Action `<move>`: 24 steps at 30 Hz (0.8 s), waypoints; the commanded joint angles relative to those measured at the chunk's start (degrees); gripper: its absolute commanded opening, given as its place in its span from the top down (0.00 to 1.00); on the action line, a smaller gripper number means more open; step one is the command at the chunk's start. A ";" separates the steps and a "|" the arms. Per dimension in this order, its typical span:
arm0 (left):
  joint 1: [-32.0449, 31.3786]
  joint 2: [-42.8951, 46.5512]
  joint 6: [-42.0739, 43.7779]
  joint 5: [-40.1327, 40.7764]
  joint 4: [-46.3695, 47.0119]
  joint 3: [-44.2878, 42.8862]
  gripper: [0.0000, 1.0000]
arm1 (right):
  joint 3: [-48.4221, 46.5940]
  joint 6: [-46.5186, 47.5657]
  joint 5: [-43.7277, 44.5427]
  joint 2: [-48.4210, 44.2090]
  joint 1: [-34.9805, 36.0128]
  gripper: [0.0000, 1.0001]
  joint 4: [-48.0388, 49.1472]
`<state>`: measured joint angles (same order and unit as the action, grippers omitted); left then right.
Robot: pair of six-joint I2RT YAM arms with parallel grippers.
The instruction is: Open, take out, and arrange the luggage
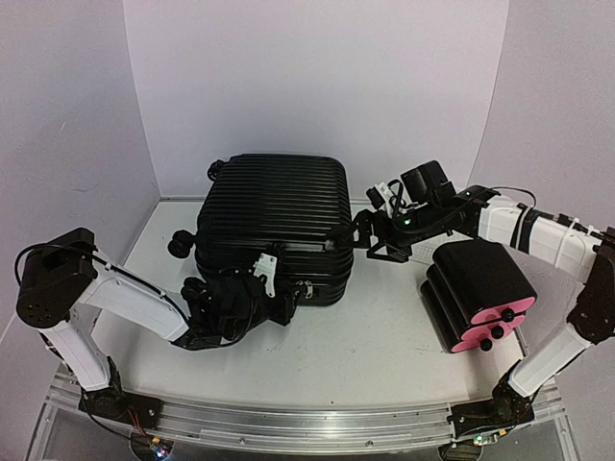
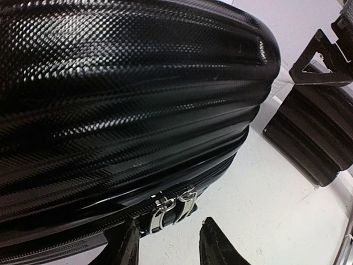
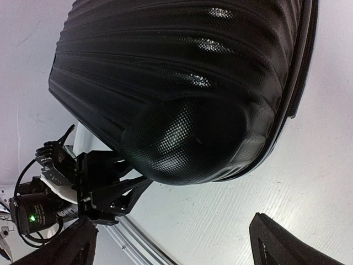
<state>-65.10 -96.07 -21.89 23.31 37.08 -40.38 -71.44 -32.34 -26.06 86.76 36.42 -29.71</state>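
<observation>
A white worktop (image 1: pixel 384 355) boxed in by pale, plain walls carries everything here. The luggage (image 1: pixel 274 211) lies flat on it, ribbed shell up, lid shut, zip seam running round its side.

On the luggage's near side, two metal zip pulls (image 2: pixel 174 207) sit together on that seam. The left claw (image 2: pixel 172 232) is low at that same side, its two fingers part-way apart with the pulls just beyond the tips. Nothing is pinched that I can see, though the left-hand finger is so near a pull that I cannot rule out contact. A white bracket sits on the claw itself.

At the luggage's right side, by a rounded corner, the right claw (image 3: pixel 174 226) hovers with its jaws spread wide and nothing between them, clear of the shell.

Further right of the luggage, well apart from it, sits a smaller black ribbed suitcase with a pink end and black wheels.

My reading: this is the opening step, at its very start, with the zip not yet undone. Next, the left claw needs a firm pinch on one pull alone, then a steady drag along the seam. The right claw looks placed to brace the shell against sliding.
</observation>
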 commanded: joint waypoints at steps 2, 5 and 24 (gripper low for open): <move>-0.20 -1.29 1.63 2.95 2.72 -3.46 0.66 | -0.43 0.60 0.64 -2.60 0.27 0.02 1.77; -0.20 -2.03 -0.09 5.00 2.66 -3.30 0.67 | -0.45 0.54 0.75 -2.73 0.36 0.02 1.77; -0.29 -7.52 2.04 11.23 8.33 -4.51 0.70 | -0.19 0.63 0.71 -3.15 0.34 0.02 1.44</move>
<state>-65.80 -102.85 -20.95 29.47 40.16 -42.24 -71.44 -32.32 -25.89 86.54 36.42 -29.71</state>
